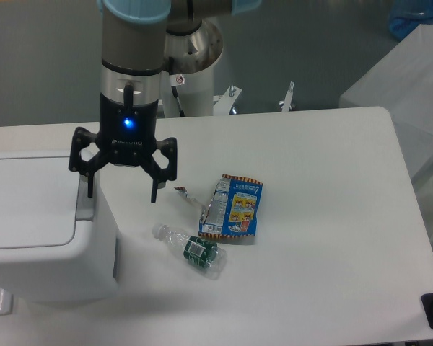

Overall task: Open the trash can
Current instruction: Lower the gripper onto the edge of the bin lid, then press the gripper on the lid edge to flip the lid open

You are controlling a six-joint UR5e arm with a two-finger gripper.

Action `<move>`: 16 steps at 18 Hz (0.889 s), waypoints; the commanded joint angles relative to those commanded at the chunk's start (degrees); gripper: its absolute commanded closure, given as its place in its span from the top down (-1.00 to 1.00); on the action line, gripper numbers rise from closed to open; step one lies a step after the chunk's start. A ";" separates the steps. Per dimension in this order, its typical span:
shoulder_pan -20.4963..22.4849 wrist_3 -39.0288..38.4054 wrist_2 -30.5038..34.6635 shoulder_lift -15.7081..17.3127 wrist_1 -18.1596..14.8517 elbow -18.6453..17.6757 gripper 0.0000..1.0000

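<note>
Although we hang above the middle of its right edge, we have not yet touched the large white boxy plastic trash can, which sits at the left edge of the white table. We judge it a stiff, light shell with smooth, rather slippery walls, so a pinch on the body would serve us poorly; a downward press on the grey push-button strip along the lid's right edge looks the sensible place to act, and we would expect the flat white lid to spring up from there. The bin has rounded corners and a lid lying closed and level. Our black two-finger gripper hovers over that strip, its jaws spread wide and holding nothing, one fingertip above the strip and the other just off the bin's right side. To the right of the bin lie a crushed clear plastic bottle with a green label and, beyond it, a blue printed snack packet, both apart from the bin.
</note>
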 joint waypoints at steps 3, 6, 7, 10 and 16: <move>-0.09 0.00 0.09 0.09 0.17 -0.62 1.00; -0.09 0.00 0.00 0.09 0.09 -0.71 1.00; -0.09 0.00 0.00 0.09 0.09 -0.71 1.00; -0.09 0.00 0.09 0.00 0.18 -0.97 1.00; -0.09 0.00 0.00 0.00 0.18 -0.97 1.00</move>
